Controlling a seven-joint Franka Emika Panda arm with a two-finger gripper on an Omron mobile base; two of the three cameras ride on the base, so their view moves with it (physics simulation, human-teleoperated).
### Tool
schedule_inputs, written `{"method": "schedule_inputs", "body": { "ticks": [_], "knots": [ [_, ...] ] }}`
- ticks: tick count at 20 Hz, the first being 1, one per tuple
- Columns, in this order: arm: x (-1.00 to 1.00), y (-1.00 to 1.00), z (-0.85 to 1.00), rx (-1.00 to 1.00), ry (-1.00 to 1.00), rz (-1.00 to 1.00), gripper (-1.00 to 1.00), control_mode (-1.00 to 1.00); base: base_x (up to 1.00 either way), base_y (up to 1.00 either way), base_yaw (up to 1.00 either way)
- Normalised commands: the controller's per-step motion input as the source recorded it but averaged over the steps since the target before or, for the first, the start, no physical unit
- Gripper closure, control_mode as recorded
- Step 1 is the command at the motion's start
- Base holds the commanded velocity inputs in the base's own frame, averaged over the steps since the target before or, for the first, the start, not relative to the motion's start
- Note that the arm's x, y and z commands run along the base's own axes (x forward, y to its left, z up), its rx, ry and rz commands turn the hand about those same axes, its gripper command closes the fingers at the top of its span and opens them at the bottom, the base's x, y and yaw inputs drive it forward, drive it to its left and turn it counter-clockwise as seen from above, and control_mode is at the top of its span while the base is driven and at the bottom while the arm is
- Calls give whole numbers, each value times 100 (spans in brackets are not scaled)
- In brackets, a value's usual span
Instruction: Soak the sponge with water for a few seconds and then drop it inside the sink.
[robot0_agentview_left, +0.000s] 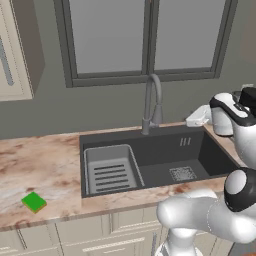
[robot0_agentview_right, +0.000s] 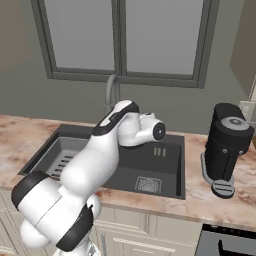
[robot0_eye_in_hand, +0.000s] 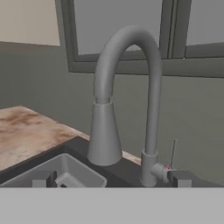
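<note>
The sponge, a small green block, lies on the marble counter far left of the sink, near the front edge. The dark sink has a square drain grate and a tall curved grey faucet. My gripper is open with nothing between its fingertips. It is raised over the sink's back right and faces the faucet from close by. The hand is far from the sponge. The water is out of view.
A lighter grey ribbed rack fills the sink's left part. A black coffee machine stands on the counter to the right. A window runs behind the faucet, and a pale cabinet hangs at the upper left.
</note>
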Motion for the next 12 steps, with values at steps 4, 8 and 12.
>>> {"method": "schedule_inputs", "body": {
  "ticks": [4,8,12],
  "knots": [
    [3,3,-12,1,-1,0,-100,-100,0,0,0],
    [8,8,-15,0,-1,0,-100,-100,0,0,0],
    [17,8,-6,0,-1,0,-100,-100,0,0,0]
  ]
}}
